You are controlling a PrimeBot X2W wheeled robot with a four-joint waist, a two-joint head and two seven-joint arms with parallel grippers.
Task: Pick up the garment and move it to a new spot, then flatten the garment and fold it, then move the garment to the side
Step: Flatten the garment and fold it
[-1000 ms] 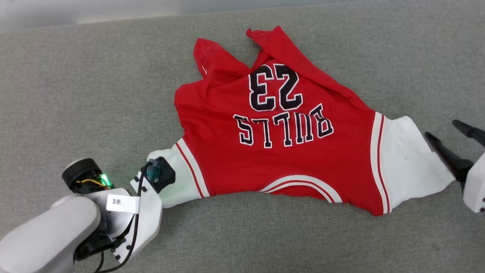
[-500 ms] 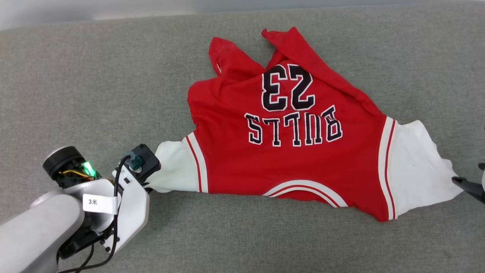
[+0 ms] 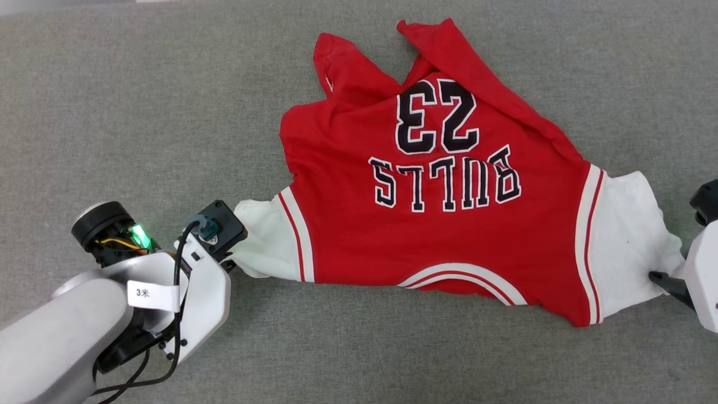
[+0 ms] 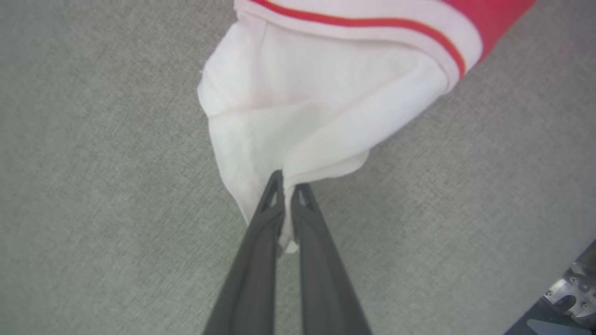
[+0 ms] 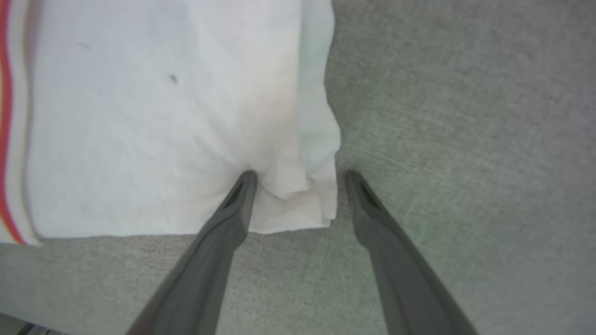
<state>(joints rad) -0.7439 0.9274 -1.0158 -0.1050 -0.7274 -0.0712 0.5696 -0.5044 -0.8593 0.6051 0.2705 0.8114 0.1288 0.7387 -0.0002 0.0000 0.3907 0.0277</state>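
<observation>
The garment point(image 3: 426, 224), a red jersey with white sleeves and "BULLS 23" upside down, lies spread on the grey surface. Its far hem is crumpled into two peaks. My left gripper point(image 4: 287, 179) is shut on the edge of the white left sleeve point(image 4: 302, 121), with cloth pinched between the fingers. In the head view the left wrist point(image 3: 216, 233) covers that grip. My right gripper point(image 5: 300, 177) stands open, its fingers straddling the corner of the white right sleeve point(image 5: 163, 116). One finger point(image 5: 242, 186) presses on the cloth, the other touches the grey surface beside it.
Grey felt-like covering point(image 3: 112, 112) runs all around the garment, with wide room at the left and along the near edge. A pale strip of wall or floor shows at the far top left point(image 3: 56, 4).
The head camera has shifted, so the whole picture slid. My right gripper has come in from the right onto the white right sleeve's corner. The left gripper keeps its hold on the left sleeve.
</observation>
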